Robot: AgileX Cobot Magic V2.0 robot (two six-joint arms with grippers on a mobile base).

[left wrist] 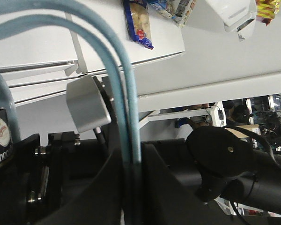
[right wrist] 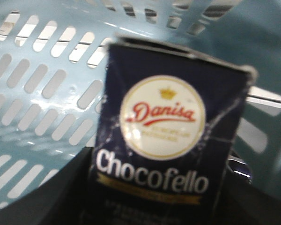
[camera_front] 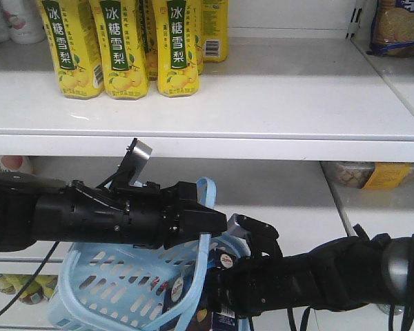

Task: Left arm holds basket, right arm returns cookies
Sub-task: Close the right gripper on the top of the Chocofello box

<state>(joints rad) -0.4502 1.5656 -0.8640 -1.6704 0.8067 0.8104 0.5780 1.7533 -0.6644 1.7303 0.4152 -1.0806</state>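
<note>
The light blue basket (camera_front: pixel 103 286) hangs low in front of the shelves. Its two hoop handles (left wrist: pixel 124 103) run up between the jaws of my left gripper (left wrist: pixel 131 161), which is shut on them. In the front view the left gripper (camera_front: pixel 208 222) sits above the basket's middle. The navy cookies box (right wrist: pixel 164 140), with an oval logo and white lettering, stands upright inside the basket (right wrist: pixel 37 93). My right gripper (right wrist: pixel 154 208) is shut on its lower part. In the front view the right gripper (camera_front: pixel 217 289) reaches in from the right and the cookies (camera_front: pixel 183 293) are mostly hidden.
Yellow drink bottles (camera_front: pixel 124 48) stand on the upper white shelf (camera_front: pixel 262 145), with a biscuit packet (camera_front: pixel 400 27) at the top right. Packets (camera_front: pixel 369 174) lie on the lower shelf at the right. More bottles (camera_front: pixel 21 286) sit low on the left.
</note>
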